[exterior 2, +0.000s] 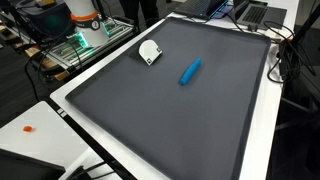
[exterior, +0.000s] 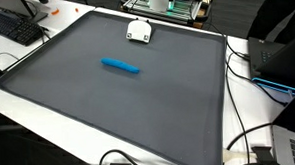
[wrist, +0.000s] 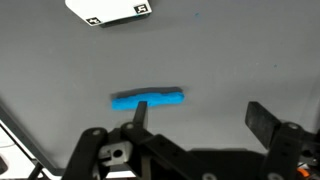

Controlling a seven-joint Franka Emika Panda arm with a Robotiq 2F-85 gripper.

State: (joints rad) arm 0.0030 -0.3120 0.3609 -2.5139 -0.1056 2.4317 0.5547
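Closest to the wrist camera, the gripper (wrist: 200, 116) has its two fingers (wrist: 140, 112) spread wide apart, and nothing is between them. Just beyond it lies one blue stick-shaped object (wrist: 148, 98), flat on the dark grey mat (wrist: 240, 50). One fingertip overlaps the blue object's lower edge in this view, but they do not touch. No writing can be read on the blue object. Further away, at the top edge, there is one white object (wrist: 110, 10) with black square marks that are not letters. Both exterior views show the blue object (exterior: 121, 66) (exterior 2: 190, 71) near the middle of the mat, well apart from the white object (exterior: 138, 31) (exterior 2: 149, 51). One black keyboard (exterior: 15, 28) lies beyond the mat's corner.
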